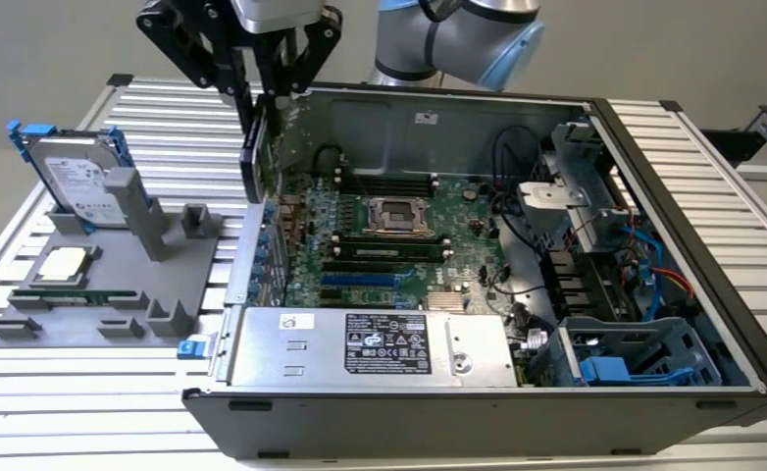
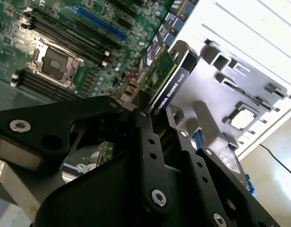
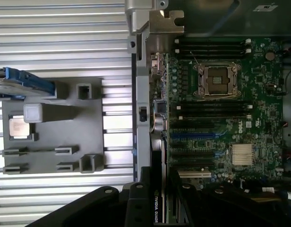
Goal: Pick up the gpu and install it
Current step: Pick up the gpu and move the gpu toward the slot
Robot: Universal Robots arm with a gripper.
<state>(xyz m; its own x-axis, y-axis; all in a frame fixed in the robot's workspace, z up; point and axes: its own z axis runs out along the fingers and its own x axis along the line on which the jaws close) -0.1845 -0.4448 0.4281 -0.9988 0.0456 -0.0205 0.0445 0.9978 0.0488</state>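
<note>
Vertically, the gpu [image 1: 253, 162] hangs clamped in the claw [image 1: 265, 96], protruding below.

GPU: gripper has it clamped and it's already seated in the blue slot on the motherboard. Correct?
Clamped, yes; seated, no. In the exterior view the gripper holds the gpu upright in the air, by the wall of the case on the exterior view's left, and the blue slot on the motherboard lies bare.
</note>
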